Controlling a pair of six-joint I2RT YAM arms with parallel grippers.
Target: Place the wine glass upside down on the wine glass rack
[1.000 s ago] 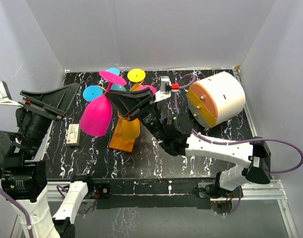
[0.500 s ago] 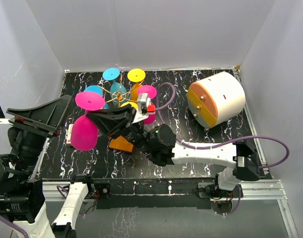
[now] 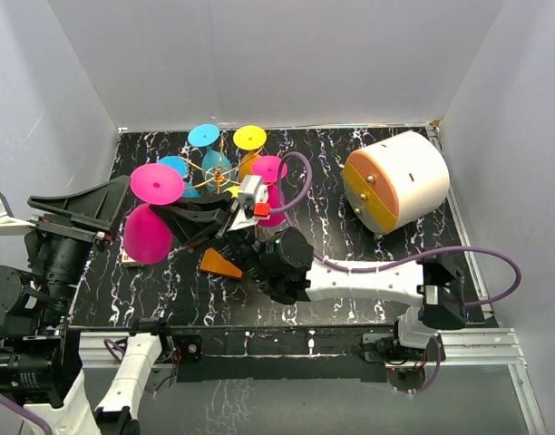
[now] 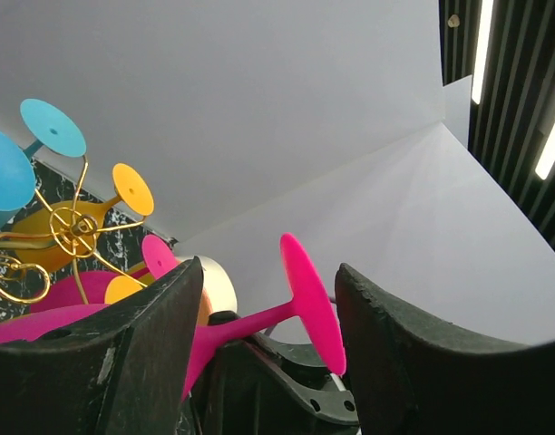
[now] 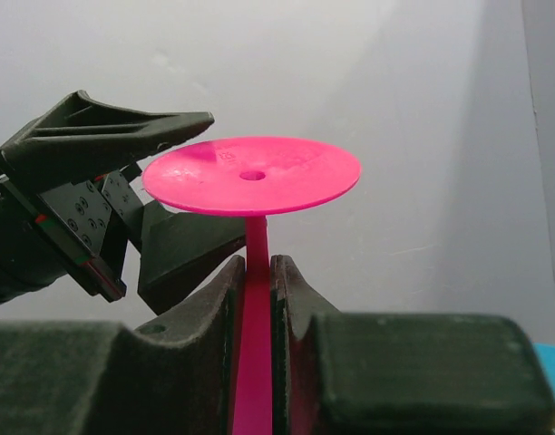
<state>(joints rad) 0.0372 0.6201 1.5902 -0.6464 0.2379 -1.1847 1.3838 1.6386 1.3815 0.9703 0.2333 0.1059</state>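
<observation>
My right gripper (image 3: pixel 180 220) is shut on the stem of a magenta wine glass (image 3: pixel 149 232). It holds the glass left of the rack, foot (image 3: pixel 157 183) uppermost. In the right wrist view the fingers (image 5: pixel 300 290) pinch the stem (image 5: pixel 254 308) below the round foot (image 5: pixel 252 175). The wine glass rack (image 3: pixel 219 176) is gold wire on an orange base (image 3: pixel 219 264). It carries cyan, yellow and magenta glasses. My left gripper (image 3: pixel 78 201) is open and empty just left of the held glass. In its view the foot (image 4: pixel 311 304) lies between its fingers (image 4: pixel 146 353).
A white-and-orange drum (image 3: pixel 395 179) lies at the right of the black marbled table (image 3: pixel 368 263). A small white box (image 3: pixel 130 257) sits by the held glass's bowl. White walls close in the back and sides.
My right arm has swung the magenta glass leftward and toward the front, away from the rack. The glass now stands foot up beside my left gripper, which has shifted slightly.
</observation>
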